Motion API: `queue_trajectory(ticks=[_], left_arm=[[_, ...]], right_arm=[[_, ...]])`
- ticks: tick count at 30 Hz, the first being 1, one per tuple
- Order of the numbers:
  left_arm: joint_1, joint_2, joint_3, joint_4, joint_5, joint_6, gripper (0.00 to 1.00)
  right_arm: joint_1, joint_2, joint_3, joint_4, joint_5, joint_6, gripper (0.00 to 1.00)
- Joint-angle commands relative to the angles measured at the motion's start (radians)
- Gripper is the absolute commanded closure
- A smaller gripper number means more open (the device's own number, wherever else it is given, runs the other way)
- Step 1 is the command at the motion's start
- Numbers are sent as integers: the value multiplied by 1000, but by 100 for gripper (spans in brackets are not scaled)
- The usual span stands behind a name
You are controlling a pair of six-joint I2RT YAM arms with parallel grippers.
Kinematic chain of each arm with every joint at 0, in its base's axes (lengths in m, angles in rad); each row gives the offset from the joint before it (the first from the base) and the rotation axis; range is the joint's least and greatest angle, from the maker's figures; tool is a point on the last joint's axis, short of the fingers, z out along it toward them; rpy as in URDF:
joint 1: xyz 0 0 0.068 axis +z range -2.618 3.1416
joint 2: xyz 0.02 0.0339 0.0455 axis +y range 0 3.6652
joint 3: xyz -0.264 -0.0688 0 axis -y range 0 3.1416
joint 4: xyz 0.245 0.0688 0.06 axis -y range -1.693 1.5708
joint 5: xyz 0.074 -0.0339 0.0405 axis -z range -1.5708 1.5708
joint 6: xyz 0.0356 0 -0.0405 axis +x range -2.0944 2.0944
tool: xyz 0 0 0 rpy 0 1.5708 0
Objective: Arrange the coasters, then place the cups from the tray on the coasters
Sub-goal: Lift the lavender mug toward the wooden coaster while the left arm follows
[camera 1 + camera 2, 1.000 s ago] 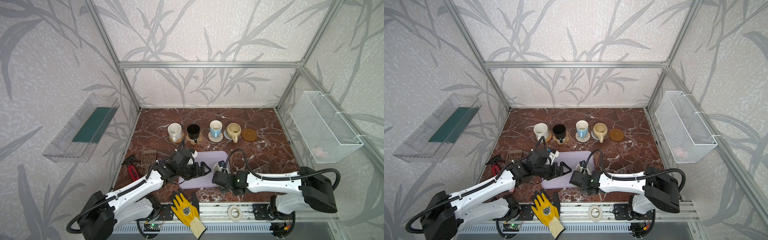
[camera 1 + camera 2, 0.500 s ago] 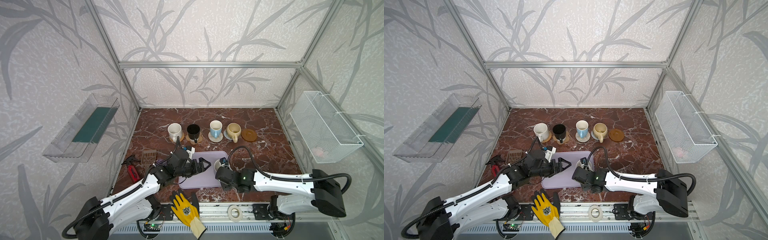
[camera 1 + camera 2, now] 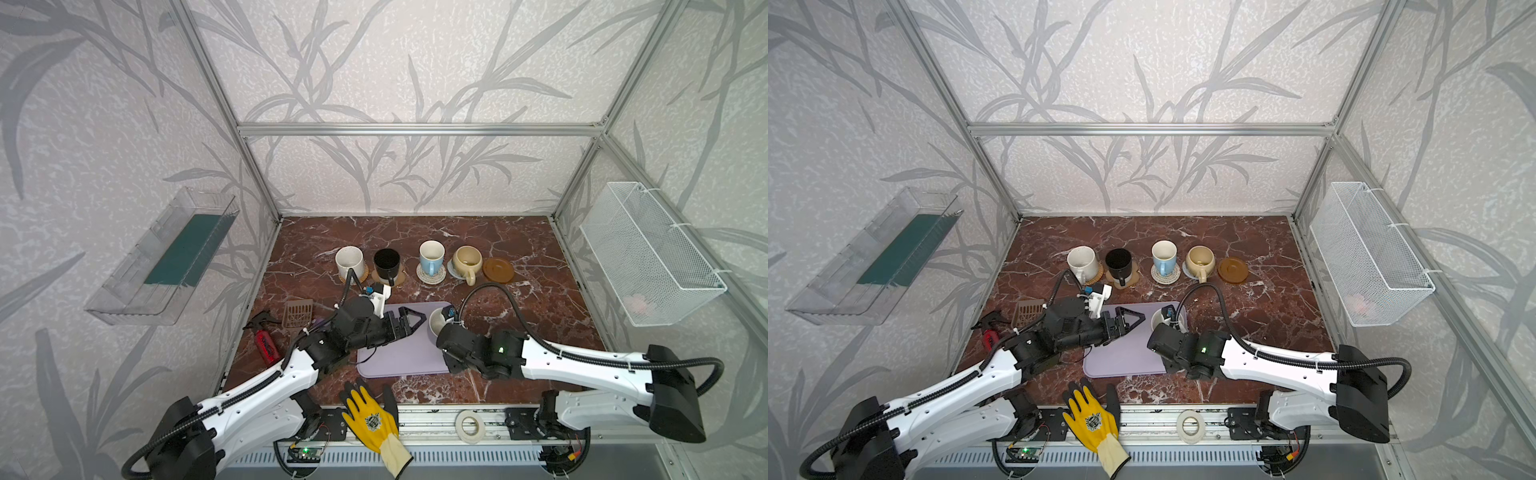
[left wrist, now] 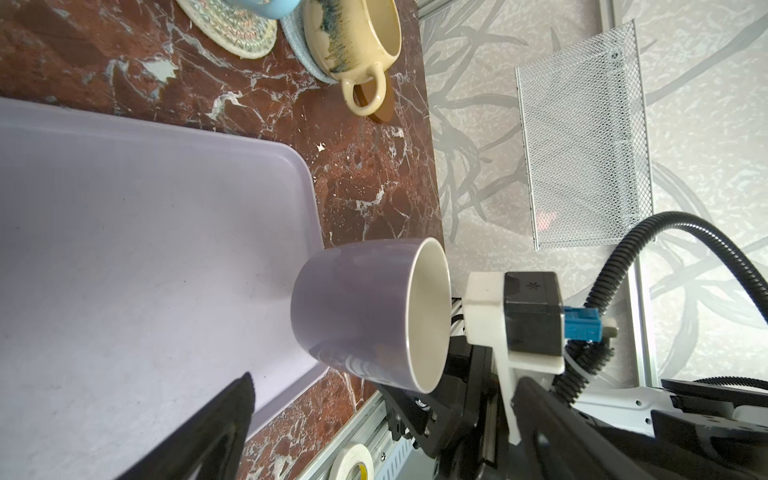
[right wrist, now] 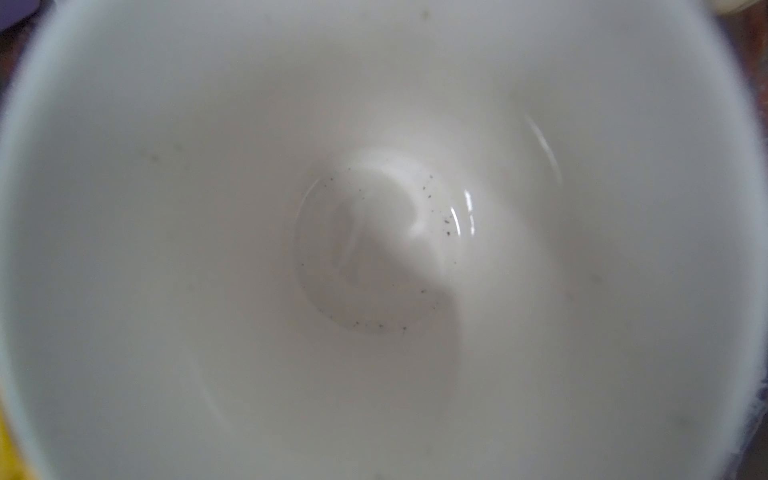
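The right gripper [image 4: 457, 318] clamps a tilted lavender ceramic mug [image 3: 437, 322] at a corner of the flat lavender plastic tray [image 3: 390, 357]. The left gripper [image 3: 413, 320] hovers over the tray, jaws spread wide.

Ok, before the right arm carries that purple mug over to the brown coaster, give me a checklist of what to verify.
1. Right end effector shut on the purple mug: ok, though the contact itself is hidden.
2. Mug lifted off the tray: cannot tell.
3. Brown coaster free: ok.
4. Left end effector open, empty, on the mug's far side from the coaster: ok.
5. Gap to the cream mug beside the coaster: cannot tell; its body sits close.
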Motion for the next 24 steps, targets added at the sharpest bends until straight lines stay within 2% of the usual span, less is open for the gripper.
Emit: queue_trajectory(ticks=[1,8,14,20,24], left_arm=[[-7,-11,31,47,-9,3,1],[-6,-29,55,30,-41,31,1],[-7,-11,70,88,-37,39,1],[-6,47,147,52,-12,92,2],[-7,96,221,-32,-7,147,1]], right_arm=[[-32,-52,56,-16,41,-45,100],[-148,-85,96,-63,-5,-157,100],[-241,-114,132,-99,-37,-238,100],[-356,-124,147,-110,-98,-286,100],[-429,-130,143,-98,-124,-313,100]])
